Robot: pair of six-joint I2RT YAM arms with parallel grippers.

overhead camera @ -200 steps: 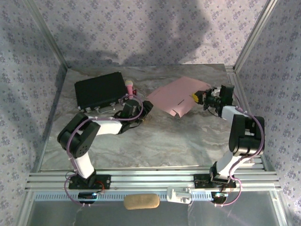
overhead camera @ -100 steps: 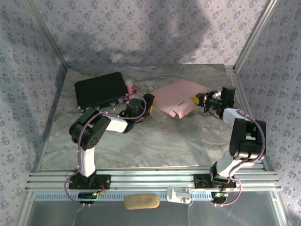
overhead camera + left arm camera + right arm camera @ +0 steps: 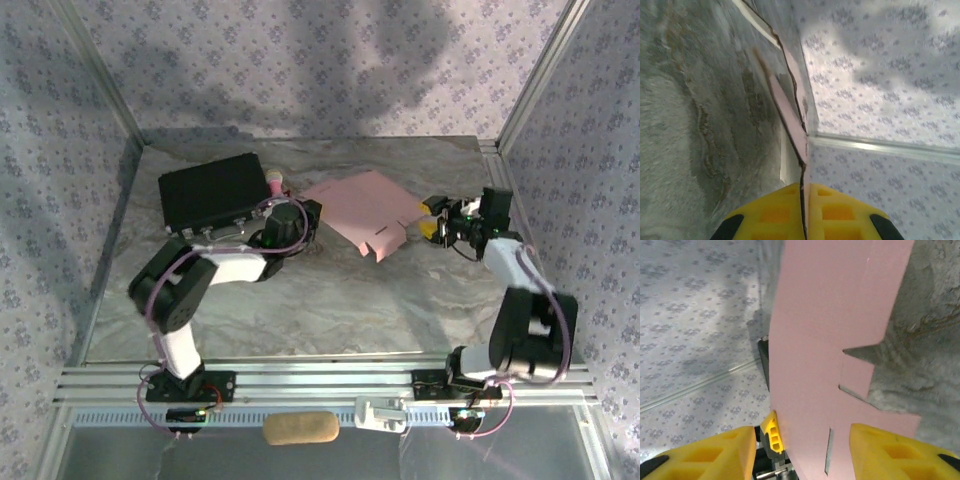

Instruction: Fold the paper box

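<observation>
The paper box (image 3: 362, 205) is a flat pale pink sheet with cut tabs and slots, held up off the marble table between both grippers. My left gripper (image 3: 311, 214) is at its left edge. In the left wrist view the yellow fingers (image 3: 765, 212) of the left gripper (image 3: 805, 202) are pressed together on the thin edge of the paper box (image 3: 790, 112). My right gripper (image 3: 431, 217) is at the sheet's right edge. Its fingers (image 3: 892, 452) stand wide apart, with the paper box (image 3: 830, 330) passing between them untouched, so my right gripper (image 3: 805, 455) is open.
A black rectangular case (image 3: 212, 192) lies at the back left, close behind the left arm, with a pink-tipped object (image 3: 273, 183) at its right end. Patterned walls and metal frame rails enclose the table (image 3: 330, 300). A beige pad (image 3: 300, 428) lies in front of the base rail.
The left gripper reached the sheet's left edge and shut on it. The right gripper, shut on the right edge before, has opened. The sheet has shifted slightly left.
</observation>
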